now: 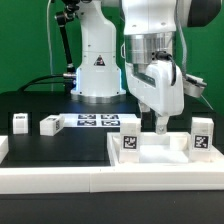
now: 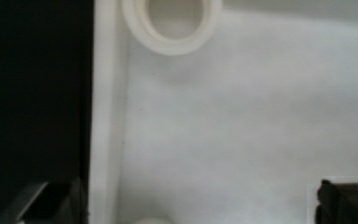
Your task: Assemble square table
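Gripper [image 1: 160,126] points straight down, fingers spread wide, and I see nothing pinched between them. Directly beneath it lies the white plastic square slab with a raised rim [image 1: 160,152]. On the wrist view the two dark fingertips [image 2: 345,200] stand well apart at either side of the picture, with the slab's pale face [image 2: 247,120] filling the space between them. A raised round ring [image 2: 172,22] sits on that face, ahead of the fingers. One slab edge runs just inside one fingertip, with black table beyond it. The tips hover above the slab.

Two small white tagged block legs flank the hand: one [image 1: 130,144] just beside it toward the exterior view's left, one [image 1: 203,138] near it toward the exterior view's right. Both stand on the slab. Two more legs [image 1: 20,122] [image 1: 48,124] stand well apart from the hand, far toward the exterior view's left, on the black table [image 1: 60,150]. Between those and the hand lies the marker board [image 1: 100,121]. A long white rail [image 1: 100,182] runs along the table's near edge, in front of the slab.
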Tool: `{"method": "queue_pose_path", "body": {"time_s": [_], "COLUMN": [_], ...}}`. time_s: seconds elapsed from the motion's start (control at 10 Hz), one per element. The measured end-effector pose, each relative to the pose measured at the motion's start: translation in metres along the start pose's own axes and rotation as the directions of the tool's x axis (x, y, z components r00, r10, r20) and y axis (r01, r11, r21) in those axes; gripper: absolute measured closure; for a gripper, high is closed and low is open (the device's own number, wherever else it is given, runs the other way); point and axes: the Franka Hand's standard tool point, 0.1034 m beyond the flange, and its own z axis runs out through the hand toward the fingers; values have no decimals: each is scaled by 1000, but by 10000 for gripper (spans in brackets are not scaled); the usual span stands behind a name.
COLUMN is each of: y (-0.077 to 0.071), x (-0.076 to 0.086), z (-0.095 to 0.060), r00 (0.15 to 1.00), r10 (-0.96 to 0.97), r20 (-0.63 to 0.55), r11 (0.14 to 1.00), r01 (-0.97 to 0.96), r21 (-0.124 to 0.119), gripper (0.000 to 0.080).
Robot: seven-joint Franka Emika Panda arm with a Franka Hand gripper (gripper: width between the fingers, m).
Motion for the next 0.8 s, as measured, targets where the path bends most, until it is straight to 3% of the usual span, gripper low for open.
{"method": "queue_pose_path", "body": {"time_s": [0.1, 0.2, 0.3, 0.4, 0.8], "y": [5, 8, 14, 15, 29], "x": [1, 5, 4, 8, 7], "z": [3, 6, 10, 12, 29], "r00": [1000, 1000, 1000, 999, 999], "r10": [-1, -5, -5, -4, -11], "r20": [-4, -22, -24, -38, -43], "r11": [1000, 1000, 1000, 999, 1000], "r01": [1, 5, 6, 6, 12], "r21": [-3, 31, 24, 51, 20], "gripper": [151, 151, 151, 151, 151]}}
